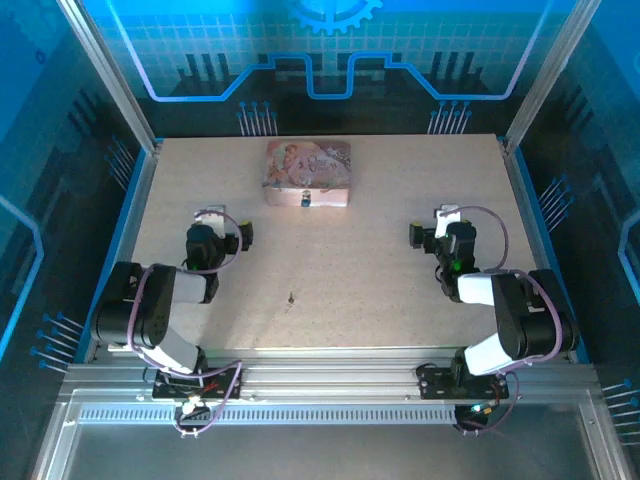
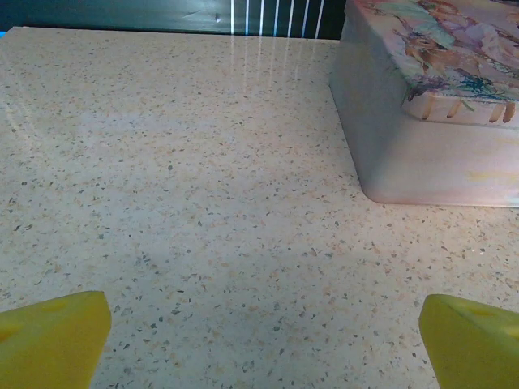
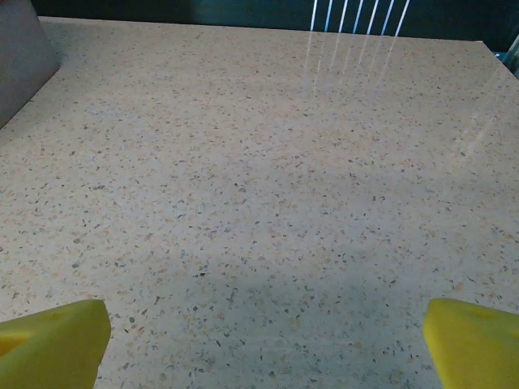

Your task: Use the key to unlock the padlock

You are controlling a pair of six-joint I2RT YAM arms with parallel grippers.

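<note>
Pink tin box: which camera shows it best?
The top external view: the whole pink tin lies in frame, printed lid included. The left wrist view crops it to one corner, close up; the right wrist view catches a grey sliver, likely its side, top left.

No words, numbers or brand names can be read anywhere. The nearest thing to a sign is a pale blue gear emblem [image 1: 338,12], cut off by the top edge, on the blue back panel [image 1: 200,40] behind the tabletop's far edge, amid circuit-like lines. The pink tin [image 1: 307,172] near the far edge carries a printed picture on its lid with no legible lettering, and the padlock [image 1: 305,201] on its near side is too small to show any stamp.
</note>
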